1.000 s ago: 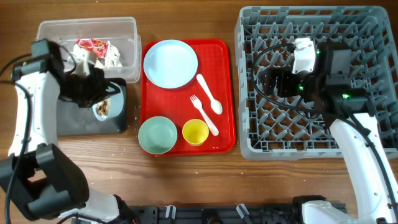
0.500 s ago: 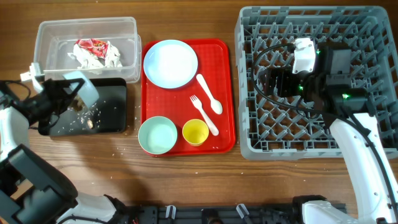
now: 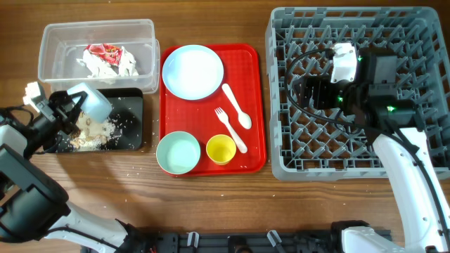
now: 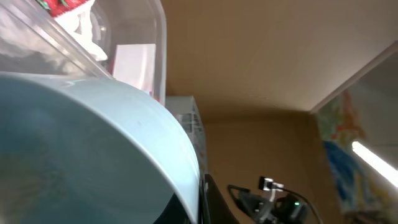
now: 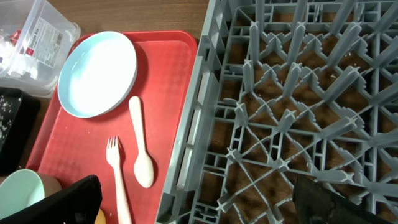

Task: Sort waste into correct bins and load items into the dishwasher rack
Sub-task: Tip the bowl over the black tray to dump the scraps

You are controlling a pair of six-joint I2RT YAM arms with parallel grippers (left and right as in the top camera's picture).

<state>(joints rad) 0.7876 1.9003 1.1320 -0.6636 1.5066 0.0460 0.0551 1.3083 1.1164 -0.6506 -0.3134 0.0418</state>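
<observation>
My left gripper (image 3: 76, 111) is shut on the rim of a pale blue bowl (image 3: 93, 102), held tipped on its side over the black tray (image 3: 133, 105). Beige food scraps (image 3: 88, 133) lie heaped in that tray. In the left wrist view the bowl (image 4: 93, 149) fills the lower left of the frame. The red-and-white wrapper with tissue (image 3: 107, 58) lies in the clear tub (image 3: 56, 35). The plate (image 3: 192, 70), spoon (image 3: 238, 109), fork (image 3: 232, 131), second bowl (image 3: 178, 152) and yellow cup (image 3: 221, 149) sit on the red tray (image 3: 256, 105). My right gripper (image 3: 309, 91) is open and empty over the grey rack (image 3: 351, 151).
Crumbs are scattered in the black tray. The right wrist view shows the rack's pegs (image 5: 298, 106), the plate (image 5: 96, 73), spoon (image 5: 140, 146) and fork (image 5: 118, 180). The rack's left wall stands close to the red tray.
My left arm swung the bowl left and tipped it. The scraps that were in the bowl now lie in the black tray. The right arm has not moved.
</observation>
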